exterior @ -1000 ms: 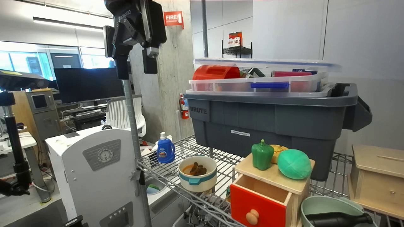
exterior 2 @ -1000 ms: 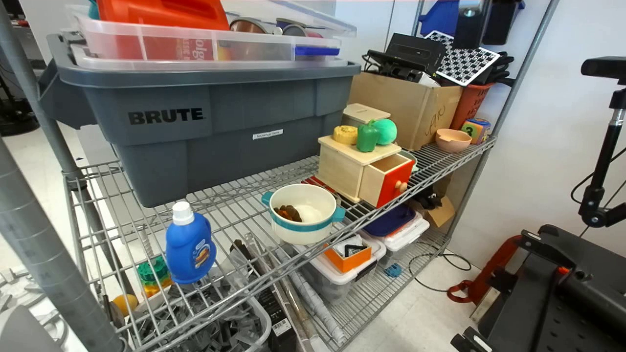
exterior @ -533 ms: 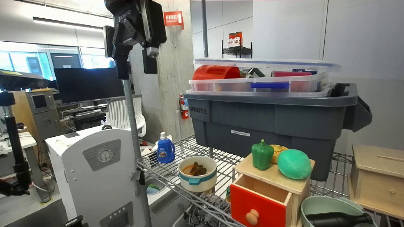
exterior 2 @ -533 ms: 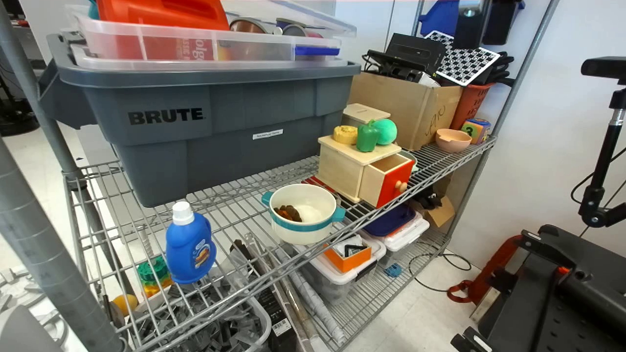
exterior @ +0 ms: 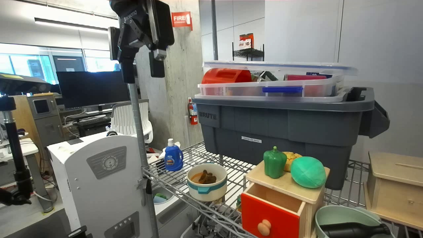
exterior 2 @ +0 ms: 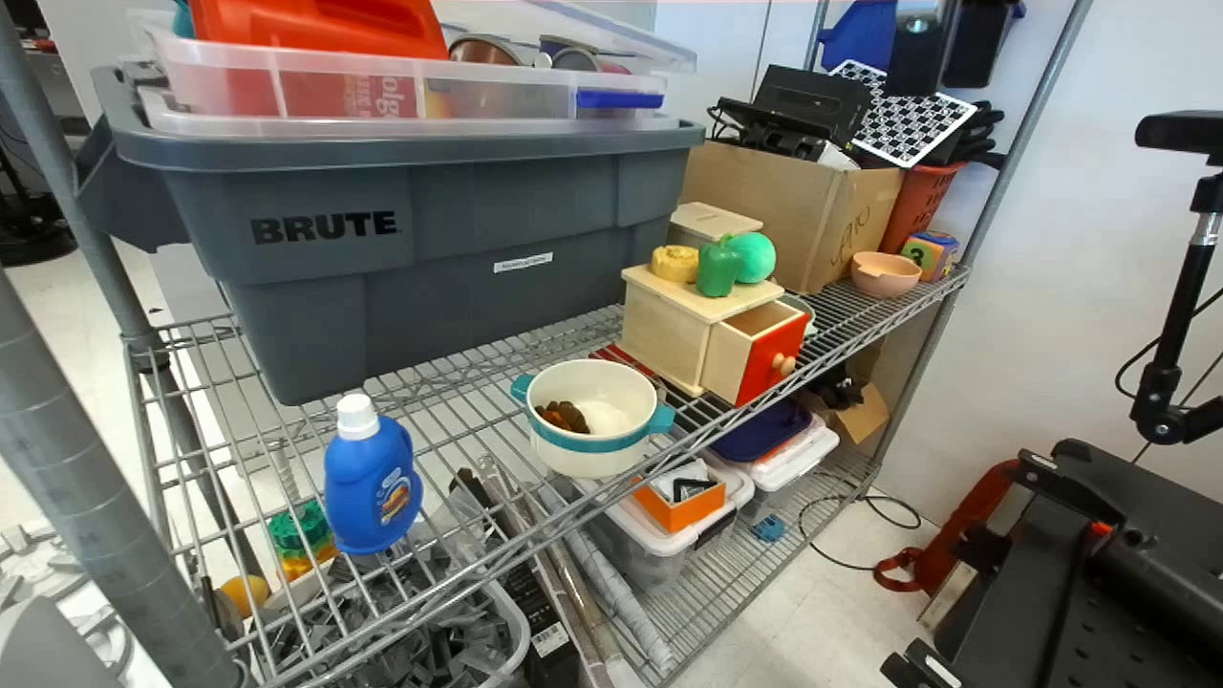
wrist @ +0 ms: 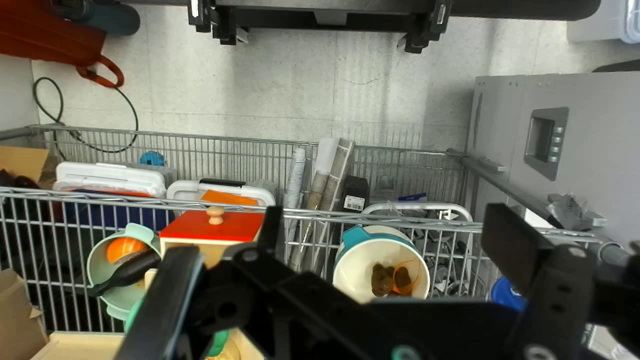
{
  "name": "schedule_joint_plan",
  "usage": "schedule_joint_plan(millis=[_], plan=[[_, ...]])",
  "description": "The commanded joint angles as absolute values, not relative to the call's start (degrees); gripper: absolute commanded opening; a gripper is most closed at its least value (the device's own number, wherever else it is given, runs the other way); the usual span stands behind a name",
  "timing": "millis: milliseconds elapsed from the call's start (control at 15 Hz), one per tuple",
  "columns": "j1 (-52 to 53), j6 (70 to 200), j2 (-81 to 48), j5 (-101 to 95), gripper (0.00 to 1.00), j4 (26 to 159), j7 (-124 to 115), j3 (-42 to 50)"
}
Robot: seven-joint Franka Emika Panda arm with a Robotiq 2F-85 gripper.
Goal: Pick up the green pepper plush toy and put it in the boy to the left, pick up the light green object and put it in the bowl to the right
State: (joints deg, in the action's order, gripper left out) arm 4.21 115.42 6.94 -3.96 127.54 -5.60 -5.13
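Black two-fingered pincer (exterior: 142,68): in an exterior view it hangs at ten o'clock, fingers spread wide apart, well above the grey wire shelf (exterior: 238,167).
Dark green bell-pepper plush toy (exterior: 275,163): stands upright on the pale wooden box (exterior: 287,185), whose red-fronted drawer (exterior: 271,211) is pulled out toward seven o'clock.
Bright mint-green rounded lump (exterior: 308,172): rests on that box just beside the plush toy, between three and four o'clock of it; a lumpy yellow object (exterior: 290,158) sits partly hidden behind the two.
Wide grey-green bowl (exterior: 347,213): sits just beside the box at four o'clock, a black bottle-shaped object (exterior: 355,230) lying in it.
Small teal-banded white bowl (exterior: 206,197): stands at nine o'clock from the box, holding brown chunks (exterior: 208,178); a blue plastic bottle (exterior: 173,159) with a white cap stands at its ten o'clock.
Large dark-grey plastic bin (exterior 2: 449,268): in an exterior view it takes up the ten-o'clock side; the plush toy and lump show on the box at two o'clock, and the pincer's upper end is cut off by the top edge.
Orange rounded object (wrist: 124,248): in the wrist view it lies in the grey-green bowl toward eight o'clock; the pincer's fingers stand far apart at eight and four, the white bowl shows between them at five, and the plush toy and lump are mostly hidden behind the pincer, toward seven.
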Motion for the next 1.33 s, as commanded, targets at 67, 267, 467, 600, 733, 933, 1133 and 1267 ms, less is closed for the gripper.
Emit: schedule_joint_plan(millis=[67, 267, 467, 600, 733, 933, 1133, 1267], plan=[[4.2, 115.3, 6.9, -4.0, 1.0, 127.4, -5.6, -5.1], [3.7, 115.7, 6.5, -4.3, 1.0, 127.3, -5.9, -4.7], [2.9, 116.4, 5.5, -4.7, 1.0, 126.5, -5.6, -3.7], [1.9, 116.7, 5.0, -4.9, 1.0, 125.9, -5.2, -2.8], [0.9, 116.9, 4.7, -4.4, 1.0, 125.2, -4.0, -1.6], [-0.8, 117.3, 4.0, -3.5, 1.0, 123.9, -1.8, 0.5], [-2.8, 118.0, 2.9, -1.9, 1.0, 122.1, 1.5, 3.1], [-3.8, 118.1, 1.7, -1.4, 1.0, 120.6, 2.7, 4.3]])
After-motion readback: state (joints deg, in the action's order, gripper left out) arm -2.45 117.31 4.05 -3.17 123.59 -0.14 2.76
